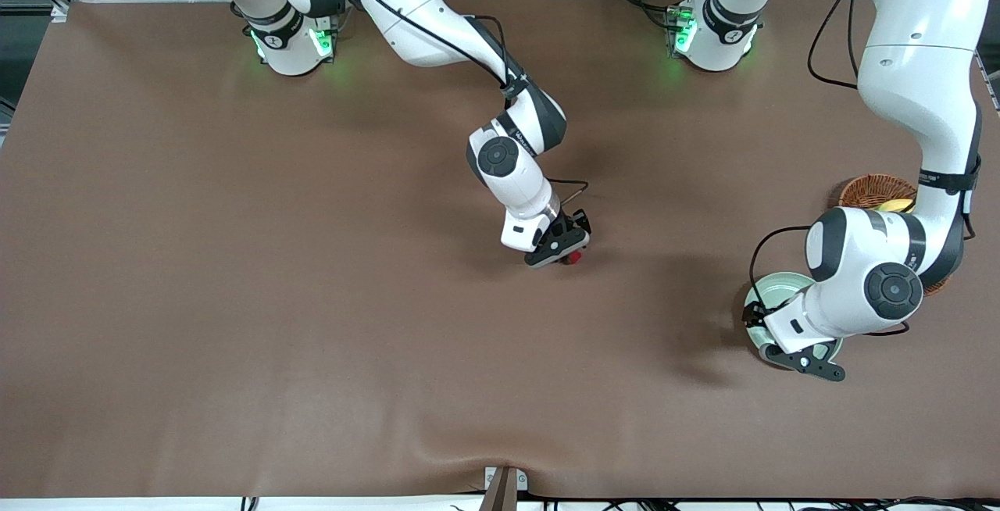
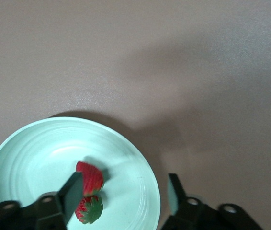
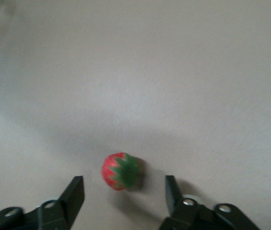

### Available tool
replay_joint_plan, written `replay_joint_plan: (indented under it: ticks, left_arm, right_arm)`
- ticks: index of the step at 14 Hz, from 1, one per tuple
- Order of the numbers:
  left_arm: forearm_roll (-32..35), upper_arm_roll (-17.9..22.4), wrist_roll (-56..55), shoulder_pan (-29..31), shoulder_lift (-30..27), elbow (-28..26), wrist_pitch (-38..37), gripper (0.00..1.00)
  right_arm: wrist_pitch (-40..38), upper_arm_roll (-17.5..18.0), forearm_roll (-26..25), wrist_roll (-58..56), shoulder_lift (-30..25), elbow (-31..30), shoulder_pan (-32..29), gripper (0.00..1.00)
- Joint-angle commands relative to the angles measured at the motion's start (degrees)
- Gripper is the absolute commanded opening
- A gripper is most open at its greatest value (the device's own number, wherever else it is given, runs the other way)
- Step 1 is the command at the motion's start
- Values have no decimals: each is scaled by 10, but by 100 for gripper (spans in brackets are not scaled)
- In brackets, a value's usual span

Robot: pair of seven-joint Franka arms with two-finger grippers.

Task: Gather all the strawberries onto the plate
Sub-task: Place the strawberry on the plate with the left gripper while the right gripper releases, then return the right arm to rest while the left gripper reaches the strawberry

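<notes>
The left gripper [image 2: 123, 196] hangs over the plate [image 2: 25, 153], which sits near the left arm's end of the counter [image 1: 234, 261], beside a wicker basket [image 1: 875, 189]. Its jaws are spread and hold nothing. Only the left wrist view shows the two strawberries [image 2: 90, 191] lying in the plate; from the front the arm hides them. The right gripper [image 3: 123, 194] is low over the middle of the counter, jaws spread, a third strawberry [image 3: 121, 171] lying on the cloth between them, seen from the front as a red speck.
</notes>
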Motion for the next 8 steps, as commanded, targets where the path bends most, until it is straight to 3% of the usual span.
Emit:
replay_joint_plan:
  ticks: [1, 8]
  left_arm:
    - [15, -5, 1, 2, -4, -2, 5, 100]
    - [7, -21, -69, -30, -10, 2, 5, 100]
  right_arm:
    - [-29, 1, -12, -1, -74, -56, -39, 100]
    - [-232, 3, -121, -60, -284, -195, -192, 100]
